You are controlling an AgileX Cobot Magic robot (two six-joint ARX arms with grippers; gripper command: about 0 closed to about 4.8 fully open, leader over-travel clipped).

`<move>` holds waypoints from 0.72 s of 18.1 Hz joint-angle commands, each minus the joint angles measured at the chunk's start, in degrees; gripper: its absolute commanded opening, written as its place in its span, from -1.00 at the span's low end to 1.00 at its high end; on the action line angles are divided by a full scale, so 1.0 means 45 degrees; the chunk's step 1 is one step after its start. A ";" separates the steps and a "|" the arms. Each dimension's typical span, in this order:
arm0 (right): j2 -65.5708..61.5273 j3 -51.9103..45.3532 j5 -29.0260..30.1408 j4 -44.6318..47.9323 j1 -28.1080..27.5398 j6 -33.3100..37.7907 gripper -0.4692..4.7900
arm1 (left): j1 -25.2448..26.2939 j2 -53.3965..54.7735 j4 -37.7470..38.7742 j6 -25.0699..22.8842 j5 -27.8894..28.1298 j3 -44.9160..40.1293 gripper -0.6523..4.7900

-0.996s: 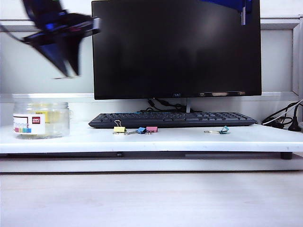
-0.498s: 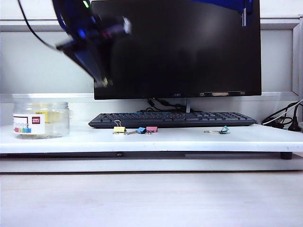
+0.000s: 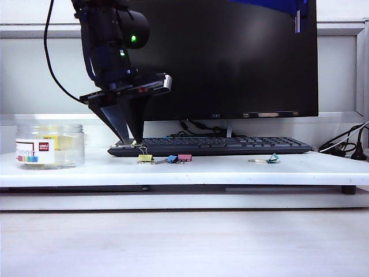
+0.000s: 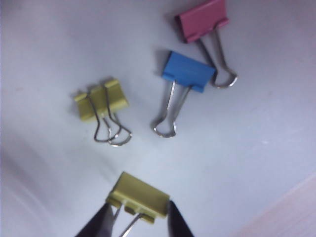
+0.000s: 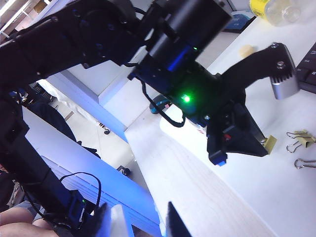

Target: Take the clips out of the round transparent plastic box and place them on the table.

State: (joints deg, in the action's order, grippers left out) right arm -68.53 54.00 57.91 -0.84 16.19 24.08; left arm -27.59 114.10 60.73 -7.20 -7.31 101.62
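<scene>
Pinching a small pale-yellow binder clip between its fingertips, the left gripper hangs just above the long white table, likely to set it beside the yellow clip lying there. The right gripper waits open, high up. More clips sit in the round clear plastic box.

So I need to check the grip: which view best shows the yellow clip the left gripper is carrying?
The left wrist view: the held yellow clip fills the foreground, pinched by the left gripper. The exterior view shows only a speck at the fingertips; the right wrist view shows a small pale tab.
</scene>
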 commanded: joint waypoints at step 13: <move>0.0053 0.0063 0.0257 -0.0228 0.0019 -0.0374 -0.26 | -0.0010 0.0748 0.0097 0.0083 0.0044 0.0039 -0.08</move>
State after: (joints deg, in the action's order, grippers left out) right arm -68.53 54.00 58.59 -1.72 16.19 23.03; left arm -27.59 117.51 60.97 -6.81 -7.25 101.62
